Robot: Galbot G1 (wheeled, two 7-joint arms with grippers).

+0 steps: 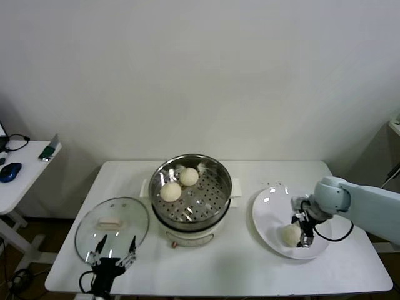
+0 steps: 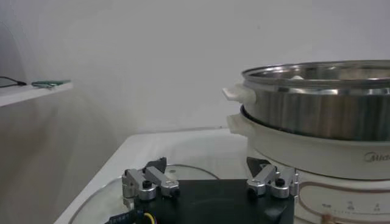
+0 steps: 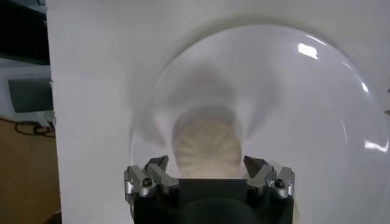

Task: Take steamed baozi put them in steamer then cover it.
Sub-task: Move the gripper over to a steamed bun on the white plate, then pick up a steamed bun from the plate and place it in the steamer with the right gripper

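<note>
The steamer (image 1: 190, 215) stands mid-table with two baozi on its tray, one (image 1: 170, 191) beside the other (image 1: 189, 176). A third baozi (image 1: 289, 234) lies on a flat white plate (image 1: 269, 206) at the right. My right gripper (image 1: 304, 236) is low over the plate with its fingers open on either side of this baozi (image 3: 207, 146). A fourth baozi on the plate is mostly hidden by my right gripper. The glass cover (image 1: 112, 225) lies flat on the table to the left of the steamer. My left gripper (image 1: 112, 257) is open and empty at the cover's front edge.
The steamer's side (image 2: 317, 109) rises close to the right of my left gripper (image 2: 207, 167). A side table (image 1: 25, 181) at the far left holds a blue mouse (image 1: 9, 170). The white table's front edge (image 1: 219, 292) is just below both grippers.
</note>
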